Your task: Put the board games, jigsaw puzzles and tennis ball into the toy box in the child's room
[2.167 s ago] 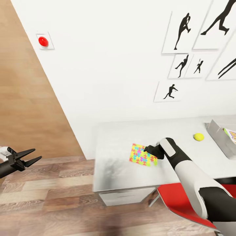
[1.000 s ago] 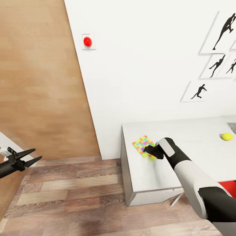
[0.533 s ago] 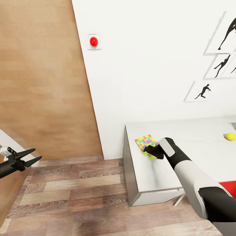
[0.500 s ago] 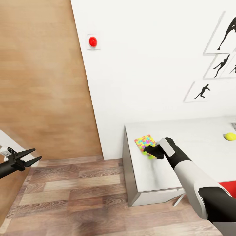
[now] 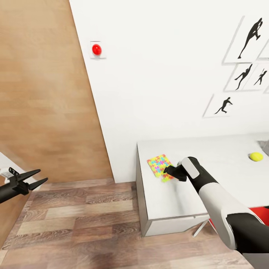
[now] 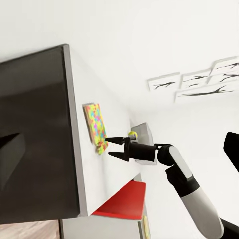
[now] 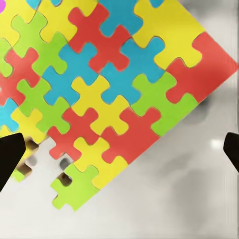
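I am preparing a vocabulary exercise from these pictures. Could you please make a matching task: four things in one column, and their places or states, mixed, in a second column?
1. multicoloured flat jigsaw puzzle
2. small yellow tennis ball
3. round red wall button
4. left gripper

A. open, above the wooden floor
B. near the table's left end
C. high on the white wall
D. near the table's right side

Pairs: 1-B, 2-D, 3-C, 4-A

head high, wrist close, sharing jigsaw puzzle point(image 5: 160, 167)
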{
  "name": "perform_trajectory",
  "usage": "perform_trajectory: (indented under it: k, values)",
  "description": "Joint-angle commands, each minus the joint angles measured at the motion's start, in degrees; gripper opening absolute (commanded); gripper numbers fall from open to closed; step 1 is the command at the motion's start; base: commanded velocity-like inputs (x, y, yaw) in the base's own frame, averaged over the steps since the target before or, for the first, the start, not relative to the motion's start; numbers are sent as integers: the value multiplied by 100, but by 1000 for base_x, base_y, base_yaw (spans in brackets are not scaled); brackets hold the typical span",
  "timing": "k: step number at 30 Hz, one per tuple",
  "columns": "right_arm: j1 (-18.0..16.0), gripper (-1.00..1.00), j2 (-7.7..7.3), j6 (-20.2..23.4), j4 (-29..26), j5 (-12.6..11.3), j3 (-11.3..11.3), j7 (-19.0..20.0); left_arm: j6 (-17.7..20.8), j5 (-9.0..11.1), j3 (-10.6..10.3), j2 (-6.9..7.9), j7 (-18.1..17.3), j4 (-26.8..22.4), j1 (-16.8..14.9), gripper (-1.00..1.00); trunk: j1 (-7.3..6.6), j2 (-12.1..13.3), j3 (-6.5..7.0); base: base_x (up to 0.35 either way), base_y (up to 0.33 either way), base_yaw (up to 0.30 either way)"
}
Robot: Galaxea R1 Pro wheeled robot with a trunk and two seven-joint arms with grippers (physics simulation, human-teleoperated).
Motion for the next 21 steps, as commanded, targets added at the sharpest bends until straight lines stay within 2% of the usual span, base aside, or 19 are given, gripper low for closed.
perform_trajectory:
  k: [1,12,21]
  values:
    - [-4,100,-8,9,-8,-60,44,-50,61,13,-3,2,-10,-2,-3,100,3,-10,-2,6,-9,0]
    - [-4,100,-6,16,-10,-62,50,-49,57,13,-4,2,-10,-2,-4,100,3,-10,23,153,29,0]
    - [-4,100,-10,17,-10,-65,50,-49,57,13,-4,2,-10,-2,-4,100,3,-10,24,159,-145,0]
